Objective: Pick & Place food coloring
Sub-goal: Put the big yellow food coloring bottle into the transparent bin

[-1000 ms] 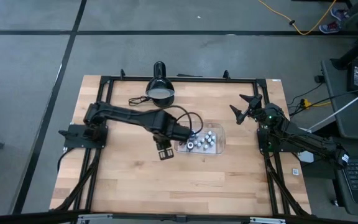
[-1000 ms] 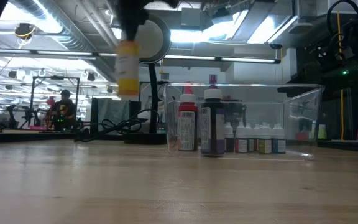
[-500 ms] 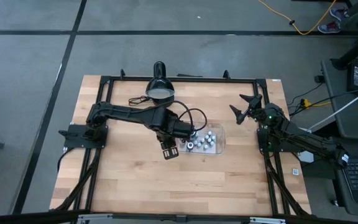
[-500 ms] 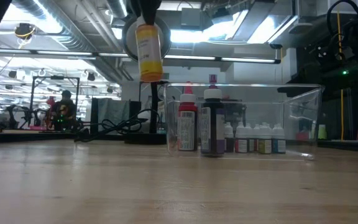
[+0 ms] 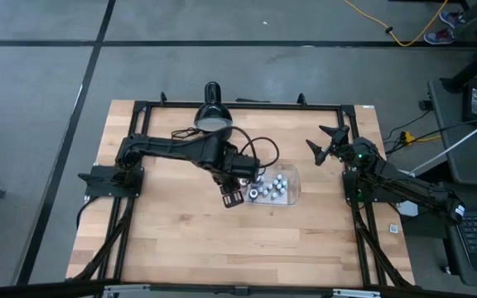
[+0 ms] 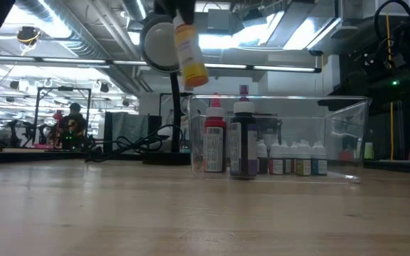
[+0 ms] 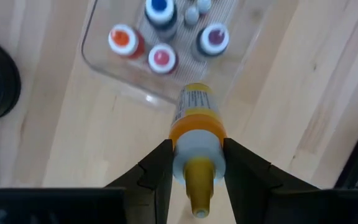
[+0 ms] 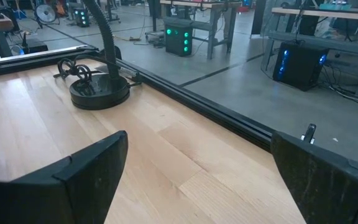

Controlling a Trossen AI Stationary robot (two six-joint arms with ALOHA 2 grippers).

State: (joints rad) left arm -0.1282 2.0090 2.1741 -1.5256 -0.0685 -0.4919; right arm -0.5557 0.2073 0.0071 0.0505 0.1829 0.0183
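Above the desk (image 5: 180, 240), just at the nine o'clock edge of the clear tray (image 5: 293, 192), we see the left hand (image 7: 195, 163) grasping a yellow food coloring bottle (image 7: 194, 121) — held in the air and tilted in the low view. Inside the tray stand other bottles (image 6: 243, 139) with red, orange, blue and dark tops, plus smaller pale ones. At three o'clock the right hand (image 5: 325, 142) waits — its fingers spread wide, holding nothing. A black lamp (image 5: 213, 118) sits at twelve o'clock.
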